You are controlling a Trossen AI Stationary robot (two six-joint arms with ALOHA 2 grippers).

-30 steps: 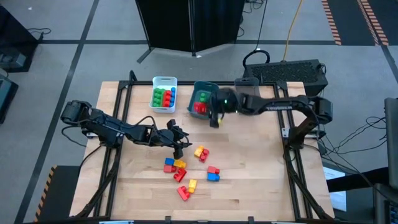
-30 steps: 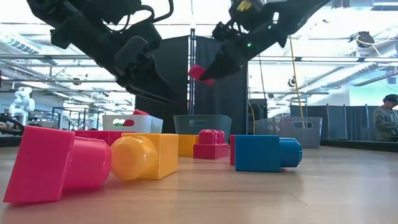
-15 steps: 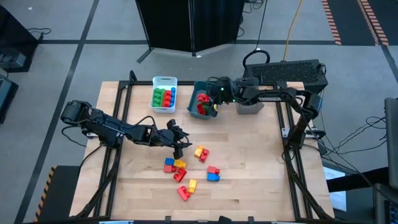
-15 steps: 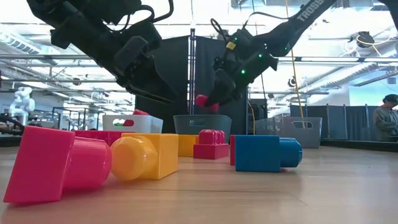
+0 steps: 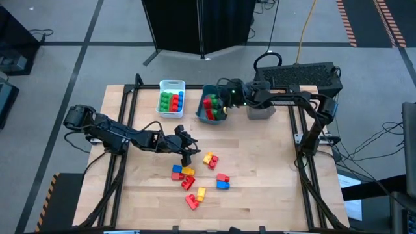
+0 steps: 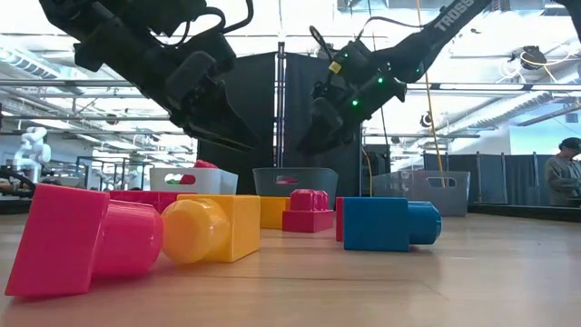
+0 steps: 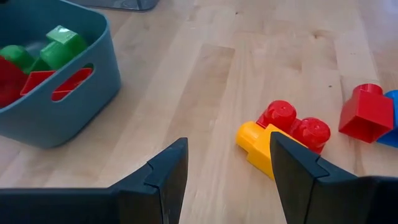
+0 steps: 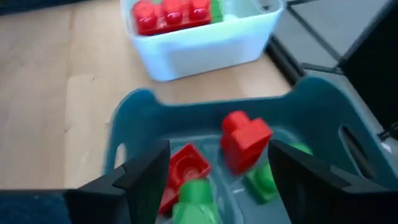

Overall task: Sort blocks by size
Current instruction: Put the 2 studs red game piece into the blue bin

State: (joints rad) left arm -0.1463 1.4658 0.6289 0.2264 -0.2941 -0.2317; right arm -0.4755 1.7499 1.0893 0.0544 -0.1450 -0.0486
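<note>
Red and green blocks (image 5: 209, 107) fill our teal bin (image 5: 202, 112); right end effector (image 5: 225, 108) over it gapes empty, left end effector (image 5: 189, 156) open, ten-odd blocks (image 5: 195, 177) loose on the desk (image 5: 260, 182).

Both arms are dark, almost black, built of jointed segments with thin black cables looping along them. The right arm (image 6: 436, 32) carries white block lettering on its long link and small green lights near the wrist. Each tool, left tool (image 7: 229, 171) and right tool (image 8: 219, 174), ends in two flat, angular dark fingers.
</note>
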